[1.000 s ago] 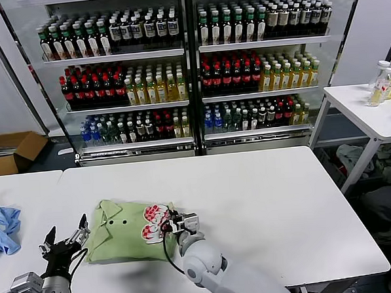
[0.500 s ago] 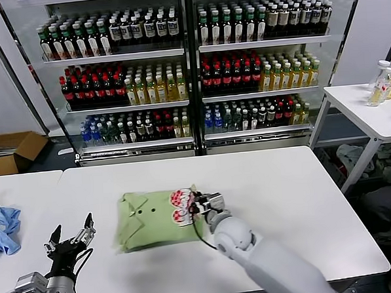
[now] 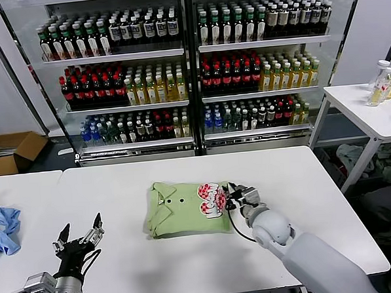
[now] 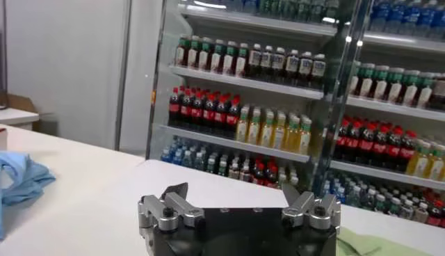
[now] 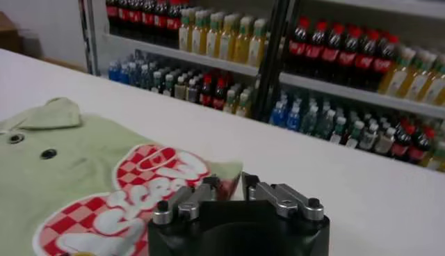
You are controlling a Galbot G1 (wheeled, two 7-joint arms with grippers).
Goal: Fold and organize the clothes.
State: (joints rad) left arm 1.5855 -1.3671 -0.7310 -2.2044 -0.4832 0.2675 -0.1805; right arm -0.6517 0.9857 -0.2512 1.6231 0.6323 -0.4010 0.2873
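Observation:
The clothes, a light green polo shirt (image 3: 183,216), lies folded flat on the white table (image 3: 302,180), collar to the left, red-and-white graphic to the right. My right gripper (image 3: 229,196) is at the shirt's right edge beside the graphic. In the right wrist view the shirt (image 5: 83,174) covers the near left of the table, and the right gripper (image 5: 230,182) has its jaws parted a little with the shirt's corner between them. My left gripper (image 3: 79,239) hovers open over bare table near the front left, apart from the shirt. In the left wrist view, nothing lies between the left gripper (image 4: 235,193) jaws.
A crumpled light blue cloth (image 3: 3,229) lies at the table's far left, also in the left wrist view (image 4: 21,177). Shelves of bottles (image 3: 191,61) stand behind the table. A side table (image 3: 371,111) with bottles stands at the right, a cardboard box (image 3: 12,149) at the left.
My right gripper has dragged the folded shirt to the right across the table, and its jaws have now parted. The left gripper has drifted slightly right, still open.

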